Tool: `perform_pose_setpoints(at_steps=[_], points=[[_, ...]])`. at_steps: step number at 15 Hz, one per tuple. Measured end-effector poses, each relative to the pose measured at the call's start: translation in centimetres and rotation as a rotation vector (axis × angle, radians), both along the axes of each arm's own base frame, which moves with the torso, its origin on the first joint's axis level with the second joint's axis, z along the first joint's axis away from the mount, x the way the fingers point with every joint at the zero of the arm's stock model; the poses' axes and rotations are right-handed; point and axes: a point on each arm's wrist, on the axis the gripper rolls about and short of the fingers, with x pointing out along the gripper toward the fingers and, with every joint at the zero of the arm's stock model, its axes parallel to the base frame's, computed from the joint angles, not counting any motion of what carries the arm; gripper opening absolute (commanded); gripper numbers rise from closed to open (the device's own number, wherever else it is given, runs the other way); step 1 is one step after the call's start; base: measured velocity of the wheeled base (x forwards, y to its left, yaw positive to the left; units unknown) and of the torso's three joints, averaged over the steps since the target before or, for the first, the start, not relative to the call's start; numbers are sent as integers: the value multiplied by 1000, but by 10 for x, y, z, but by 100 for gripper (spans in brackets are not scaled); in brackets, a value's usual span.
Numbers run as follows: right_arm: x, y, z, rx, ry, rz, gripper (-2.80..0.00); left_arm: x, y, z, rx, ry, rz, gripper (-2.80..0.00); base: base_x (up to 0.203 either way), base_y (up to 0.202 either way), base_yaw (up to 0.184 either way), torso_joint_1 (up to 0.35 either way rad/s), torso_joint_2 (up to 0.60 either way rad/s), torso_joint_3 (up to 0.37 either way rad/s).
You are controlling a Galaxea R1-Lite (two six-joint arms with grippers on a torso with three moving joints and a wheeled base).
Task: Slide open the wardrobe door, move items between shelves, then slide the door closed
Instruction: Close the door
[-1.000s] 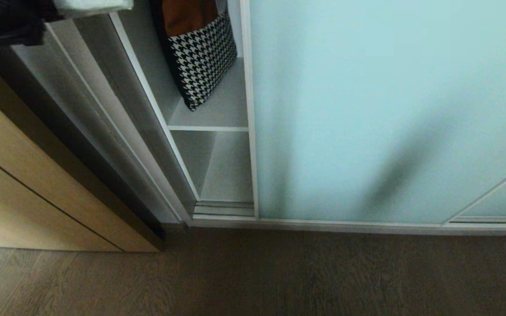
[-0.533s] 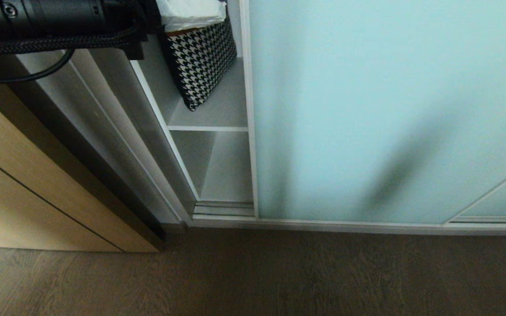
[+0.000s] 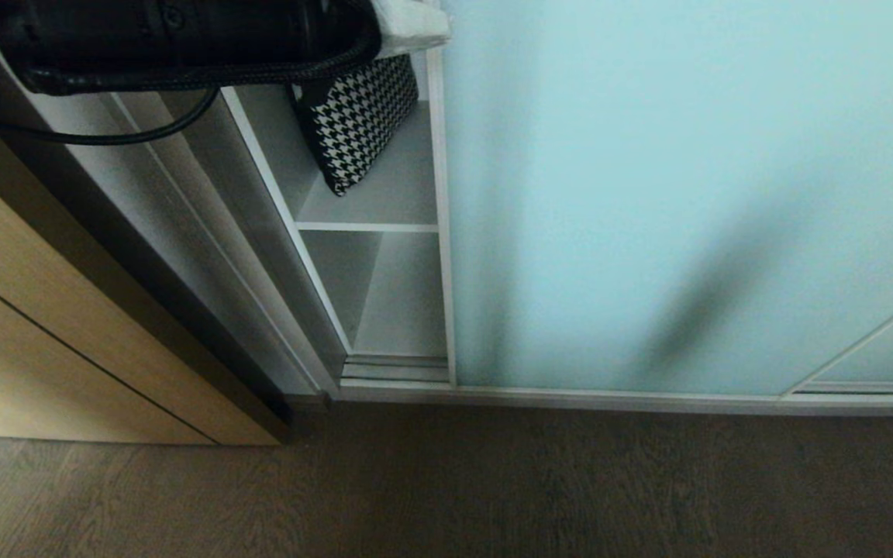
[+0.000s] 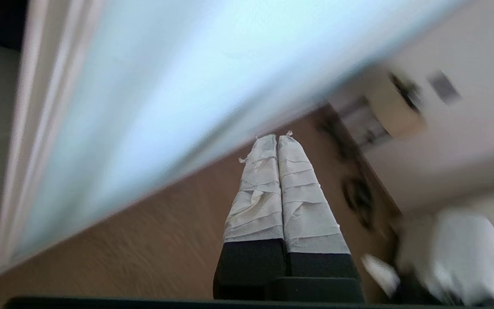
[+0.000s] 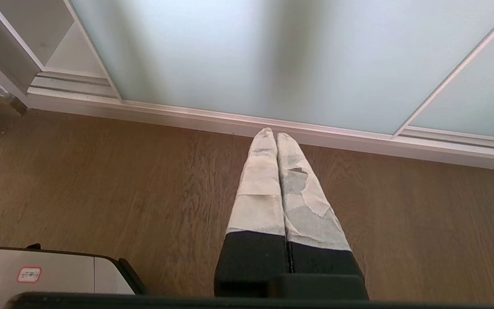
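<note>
**Left arm up at the door's edge, wardrobe part open**

From the head camera I see the sliding wardrobe door [image 3: 687, 201], pale aqua frosted glass in a thin silver frame, covering most of the wardrobe and leaving a narrow opening at its left side. In that gap two white shelves [image 3: 369, 226] show, one above the other; a houndstooth cushion [image 3: 357, 120] leans upright on the upper one, and the lower one is bare. My left arm [image 3: 167, 35] crosses the top of the view, its taped tip reaching just over the door's left frame. On the wrist camera the left gripper [image 4: 278, 138] has its white-wrapped fingers pressed together with nothing between them, close to the glass; the picture is smeared, so I can't say whether it touches. The right gripper [image 5: 272, 133] hangs low over the wood floor [image 5: 101, 180], fingers likewise pressed together and empty, pointing toward the door's bottom track [image 5: 212, 120]. A light wood-grain cabinet [image 3: 67, 341] stands left of the wardrobe.
</note>
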Motion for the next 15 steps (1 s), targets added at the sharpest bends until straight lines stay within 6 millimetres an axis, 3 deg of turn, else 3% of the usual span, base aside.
perform_pose_setpoints(at_steps=[6,15], points=[[0,0,0,0,0,0,-280,30,-37,-19,-16,19,142,-280,0,0,0,0,0,0],[0,0,0,0,0,0,-280,62,-55,-37,-88,10,316,-280,0,0,0,0,0,0]])
